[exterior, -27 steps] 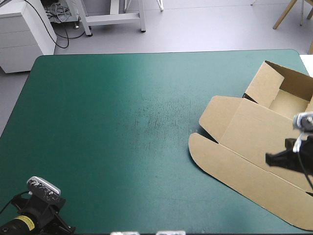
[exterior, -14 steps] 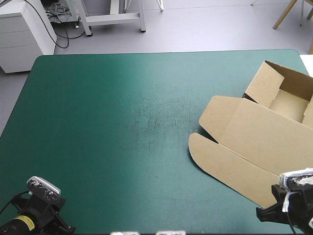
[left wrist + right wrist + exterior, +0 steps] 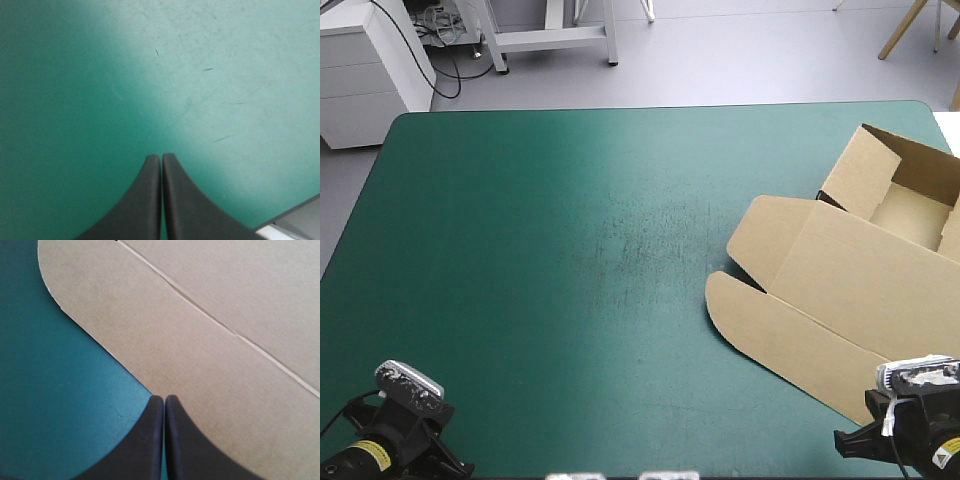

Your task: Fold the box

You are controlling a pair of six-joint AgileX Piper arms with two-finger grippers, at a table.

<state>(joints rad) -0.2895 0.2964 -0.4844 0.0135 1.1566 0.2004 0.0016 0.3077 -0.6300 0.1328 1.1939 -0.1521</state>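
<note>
The brown box [image 3: 850, 280] lies at the table's right side as an open tray with raised walls at the far right and its lid spread flat toward the near edge. In the right wrist view the lid [image 3: 200, 330] fills the space ahead of my right gripper [image 3: 163, 399], which is shut with nothing in it, its tips at the lid's near edge. In the high view my right gripper [image 3: 850, 440] sits at the near right corner. My left gripper [image 3: 161, 157] is shut over bare teal-green cover at the near left corner [image 3: 440, 455].
The teal-green table [image 3: 570, 250] stretches wide to the left of the box. A white cabinet [image 3: 365, 70] and a table frame stand on the floor beyond the far edge.
My right arm has drawn back from over the box's lid to the near right corner of the table. The box and the left arm have not moved.
</note>
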